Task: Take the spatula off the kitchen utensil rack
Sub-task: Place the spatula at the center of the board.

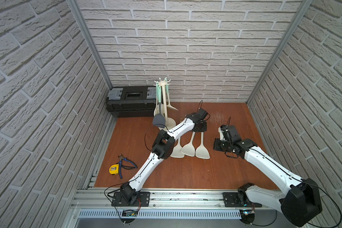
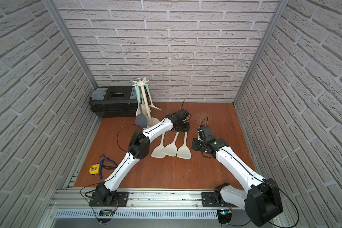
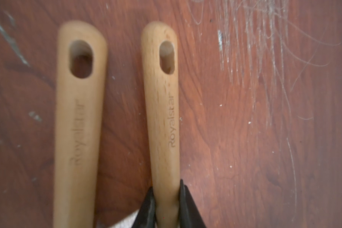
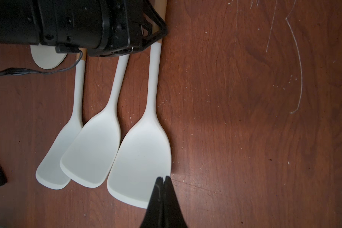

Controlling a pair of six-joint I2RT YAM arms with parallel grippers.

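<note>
Left gripper (image 3: 166,186) jaws pinch the spatula (image 3: 162,118) by its wooden handle — light, stiff, likely slick; grip there. It lies on the counter (image 1: 186,173), near-right of the kitchen utensil rack (image 1: 163,83). Right gripper (image 4: 163,177) jaws closed, empty.

Wooden spatula handle (image 3: 162,118), scratched wood tabletop (image 3: 245,138)

Cream kitchen utensil rack (image 1: 163,98) stands toward the table's (image 1: 186,175) far-left corner beside black toolbox (image 1: 131,102), grey spatula (image 1: 159,120) hanging on it. Three cream spatulas (image 1: 189,149) lie mid-table; left gripper (image 1: 200,127) over rightmost cream spatula's (image 1: 202,151) handle. Near left edge: tape measure (image 1: 114,169), pliers (image 1: 126,164).
</note>
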